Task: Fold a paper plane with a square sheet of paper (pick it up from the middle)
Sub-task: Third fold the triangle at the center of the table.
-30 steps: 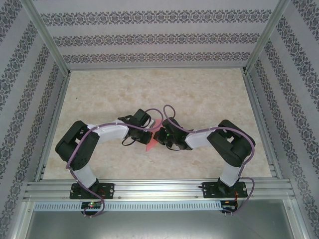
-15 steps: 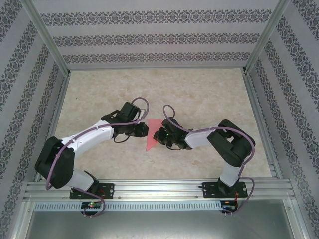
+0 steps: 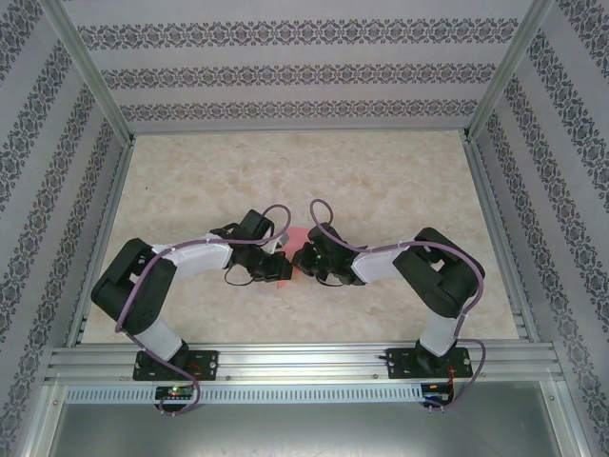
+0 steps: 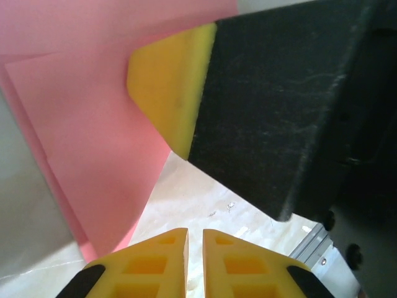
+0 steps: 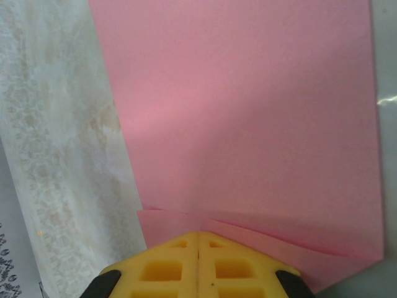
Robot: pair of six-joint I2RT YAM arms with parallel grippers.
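Yellow-tipped right gripper (image 5: 198,239): jaws pressed together, clamped on the layered edge of the sheet of paper (image 5: 248,124).

Yellow-tipped left gripper (image 4: 195,234): jaws all but together, with a thin slit between them and nothing in it. A corner of the sheet hangs just beside its left fingertip; contact cannot be told.

Sheet of paper: pink-red, thin, plain, partly folded, with a second layer showing along the clamped edge. It is held over the middle of the table (image 3: 381,181), a little toward the table's near edge. Whether its far edge rests on the table cannot be told.

Handling, judged:
- Very light and limp; it will droop away from any single grip.
- Creases keep, so a stray pinch will mark it.
- It tears or crumples under a hard pull between two grips.
- It is likely to slide on the table's smooth marbled top.
- The best hold is on the doubled, stiffer layers or near the sheet's middle, not on a lone corner.

Surroundings:
- Both arms crowd the table's middle.
- The right gripper's black finger and yellow pad (image 4: 167,87) stand close before the left jaws and lie against the sheet. This is judged the main obstruction to a second grip.
- Purple cables (image 3: 324,211) loop above the wrists.
- A metal rail (image 3: 304,360) runs along the table's near edge.
- Patterned walls (image 3: 304,71) stand at the table's far and side edges, well apart from the work.
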